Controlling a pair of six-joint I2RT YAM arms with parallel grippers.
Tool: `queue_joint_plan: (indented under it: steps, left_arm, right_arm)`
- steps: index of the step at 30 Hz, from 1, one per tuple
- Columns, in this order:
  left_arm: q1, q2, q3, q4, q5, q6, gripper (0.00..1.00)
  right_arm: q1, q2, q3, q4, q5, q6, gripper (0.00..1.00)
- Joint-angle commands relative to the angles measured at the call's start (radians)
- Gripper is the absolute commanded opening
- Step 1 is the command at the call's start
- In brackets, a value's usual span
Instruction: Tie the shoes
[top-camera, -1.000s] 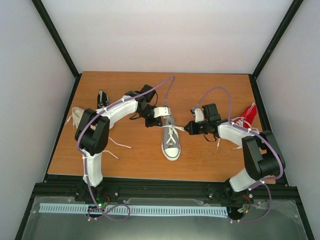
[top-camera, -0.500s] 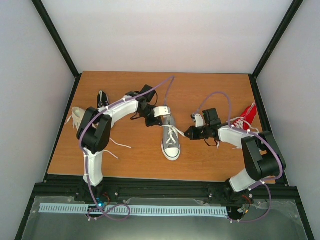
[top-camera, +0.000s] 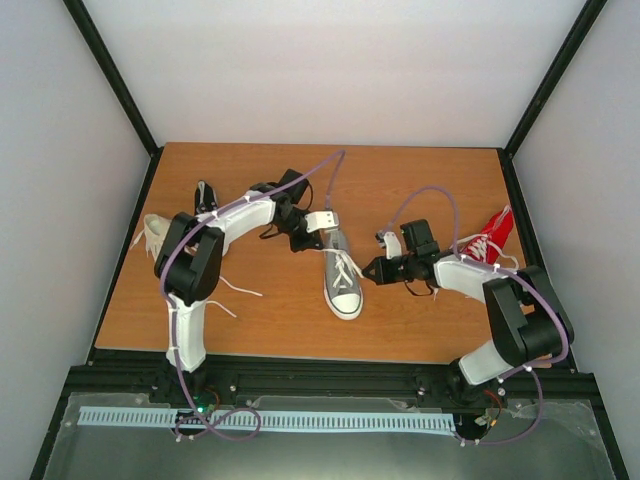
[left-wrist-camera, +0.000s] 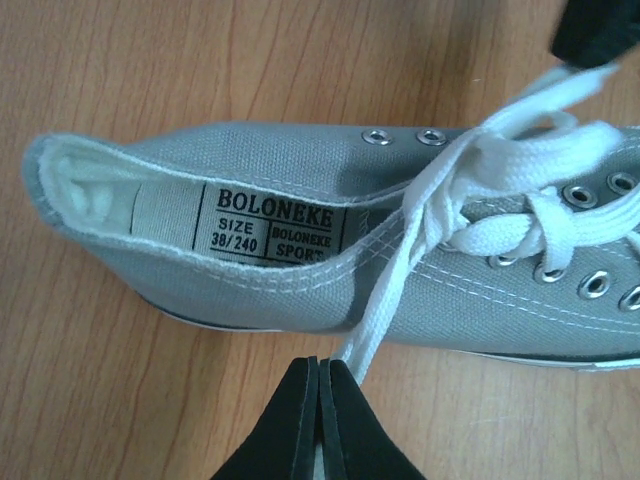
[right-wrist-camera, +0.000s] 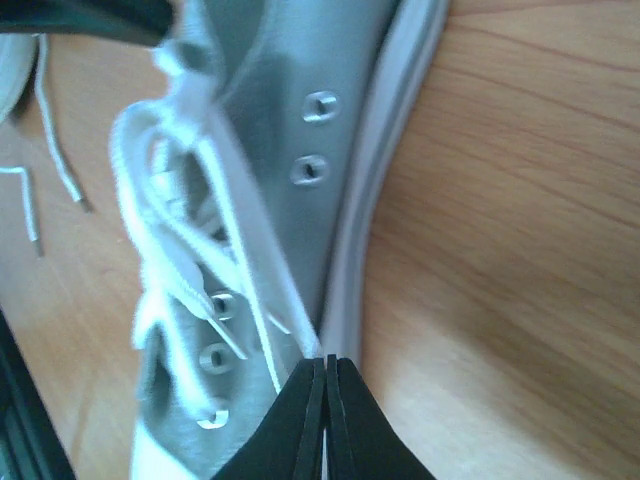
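The grey shoe (top-camera: 342, 282) with a white toe cap lies mid-table, toe toward the arms. My left gripper (top-camera: 330, 232) sits at its heel end. In the left wrist view that gripper (left-wrist-camera: 322, 362) is shut on a white lace (left-wrist-camera: 400, 270) that runs taut from the crossed laces over the shoe's grey side (left-wrist-camera: 250, 270). My right gripper (top-camera: 368, 268) is at the shoe's right side. The right wrist view shows the right gripper (right-wrist-camera: 326, 360) shut on another white lace strand (right-wrist-camera: 262, 262), right beside the white sole (right-wrist-camera: 375, 200).
A black shoe (top-camera: 205, 195) and a cream shoe (top-camera: 160, 232) with loose laces lie at the left, behind the left arm. A red shoe (top-camera: 495, 232) lies at the right by the right arm. Black frame posts border the wooden table (top-camera: 420, 320).
My right gripper has moved left and nearer, close against the grey shoe's side. The left gripper has stayed about where it was. Both stayed shut on their laces.
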Motion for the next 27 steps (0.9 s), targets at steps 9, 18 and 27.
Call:
queue_joint_plan:
  steps: [9,18,27]
  left_arm:
    - [0.050,0.082,0.059,0.081,-0.080,-0.072,0.01]
    - [0.050,0.098,0.043,0.091,-0.131,-0.043,0.01]
    - [0.050,0.099,0.041,0.089,-0.140,-0.028,0.01]
  right_arm:
    - [0.050,-0.072,-0.060,-0.047,0.004,0.013,0.03]
    - [0.050,-0.065,-0.079,-0.067,0.045,0.016,0.03]
    - [0.050,-0.063,-0.091,-0.075,0.058,0.008,0.03]
